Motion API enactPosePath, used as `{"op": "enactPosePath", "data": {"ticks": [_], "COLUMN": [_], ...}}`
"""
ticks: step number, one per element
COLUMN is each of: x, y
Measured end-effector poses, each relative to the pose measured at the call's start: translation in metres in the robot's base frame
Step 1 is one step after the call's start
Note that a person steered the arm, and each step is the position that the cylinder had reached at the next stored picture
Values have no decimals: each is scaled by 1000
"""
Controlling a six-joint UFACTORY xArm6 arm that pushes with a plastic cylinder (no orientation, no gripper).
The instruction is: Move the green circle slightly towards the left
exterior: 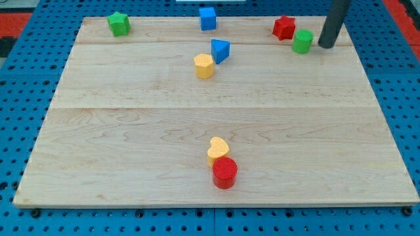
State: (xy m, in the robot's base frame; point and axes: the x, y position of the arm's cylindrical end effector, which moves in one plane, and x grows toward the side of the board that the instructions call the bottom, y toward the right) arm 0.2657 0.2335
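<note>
Counter: a pale wooden board on a blue pegboard; it carries every block.
Nearest block: a red plastic cylinder sits near the near edge, about mid-width.
Touching it: a yellow plastic heart-shaped block lies just behind the red cylinder, in contact with it.
Middle far: a yellow plastic hexagonal block stands beside a blue plastic triangular block, the two just beside each other, possibly touching.
Far left: a green plastic star-shaped block rests near the far left corner.
Far centre: a blue plastic cube sits at the far edge.
Far right: a red plastic star-shaped block stands just left of the task's block, and slightly farther back.
Task's thing: the green plastic circle block is at the far right of the counter, near the red star, with a narrow gap between them.
Tool: my tip, the lower end of a dark rod, rests just right of the green circle, not quite touching.
Fingers: there are none on this rod, so nothing is spread or pinched.
Step in hand: approach looks complete; the push has not begun, as I judge it.
Next move: a short slide leftward through the circle's right side, kept brief, since the red star is close and could be nudged.
</note>
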Motion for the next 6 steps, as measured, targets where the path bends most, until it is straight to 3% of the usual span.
{"op": "enactPosePath", "data": {"ticks": [1,2,3,4,5,6], "x": [6,42,0,-75,-75,-74], "y": [-38,-69,13,-8,-8,-84]}}
